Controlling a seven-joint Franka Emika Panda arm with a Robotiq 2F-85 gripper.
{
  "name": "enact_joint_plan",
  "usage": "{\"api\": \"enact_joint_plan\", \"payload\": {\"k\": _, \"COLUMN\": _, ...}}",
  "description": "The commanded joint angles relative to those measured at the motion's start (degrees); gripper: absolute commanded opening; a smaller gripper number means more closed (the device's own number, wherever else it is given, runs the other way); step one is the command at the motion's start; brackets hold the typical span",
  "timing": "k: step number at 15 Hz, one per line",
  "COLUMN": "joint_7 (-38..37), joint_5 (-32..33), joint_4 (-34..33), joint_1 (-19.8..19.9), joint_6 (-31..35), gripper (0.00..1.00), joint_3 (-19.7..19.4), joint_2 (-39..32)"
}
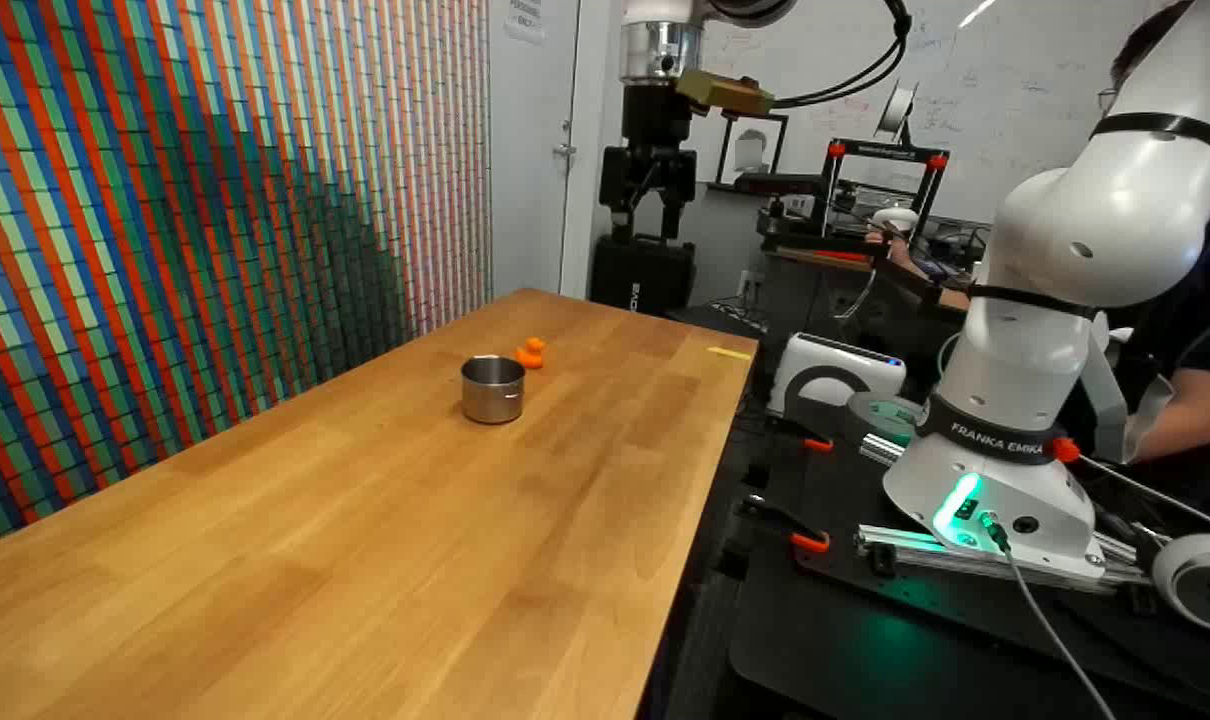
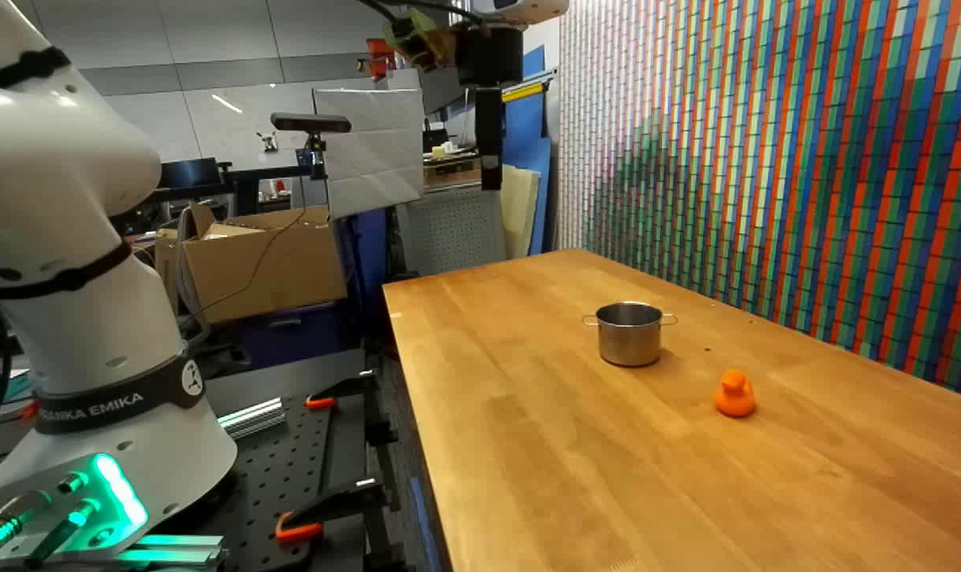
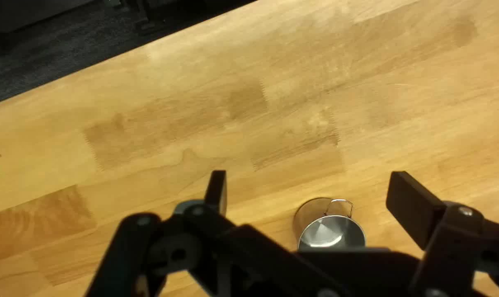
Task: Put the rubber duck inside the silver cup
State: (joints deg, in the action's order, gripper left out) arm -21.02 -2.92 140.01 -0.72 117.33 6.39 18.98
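Observation:
The orange rubber duck stands upright on the wooden table in both exterior views (image 1: pixel 531 354) (image 2: pixel 735 395). The silver cup, with small wire handles, stands upright close to the duck in both exterior views (image 1: pixel 493 392) (image 2: pixel 630 335). The two are apart. The cup (image 3: pixel 331 232) also shows in the wrist view, partly covered by the gripper body; the duck does not show there. My gripper hangs high above the table in both exterior views (image 1: pixel 647 222) (image 2: pixel 490 179). In the wrist view the gripper (image 3: pixel 313 189) is open, with nothing between its fingers.
The wooden table (image 1: pixel 365 560) runs along a colourful patterned wall (image 1: pixel 215 180). A yellow strip (image 1: pixel 730 353) lies near the table's edge. The robot base (image 1: pixel 995 490) stands on a black bench beside the table, with orange-tipped clamps (image 2: pixel 299 531) there.

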Motion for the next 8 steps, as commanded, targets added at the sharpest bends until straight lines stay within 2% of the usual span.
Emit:
{"api": "enact_joint_plan", "payload": {"k": 1, "joint_7": 0.0, "joint_5": 0.0, "joint_4": -0.2, "joint_1": -0.1, "joint_6": -0.1, "gripper": 1.00, "joint_3": -0.1, "joint_2": 0.0}}
{"api": "enact_joint_plan", "payload": {"k": 5, "joint_7": 0.0, "joint_5": 0.0, "joint_4": -0.6, "joint_1": -0.1, "joint_6": -0.1, "gripper": 1.00, "joint_3": -0.1, "joint_2": 0.0}}
{"api": "enact_joint_plan", "payload": {"k": 8, "joint_7": 9.3, "joint_5": -0.5, "joint_4": -2.9, "joint_1": -0.5, "joint_6": 1.9, "gripper": 1.00, "joint_3": -2.0, "joint_2": -3.7}}
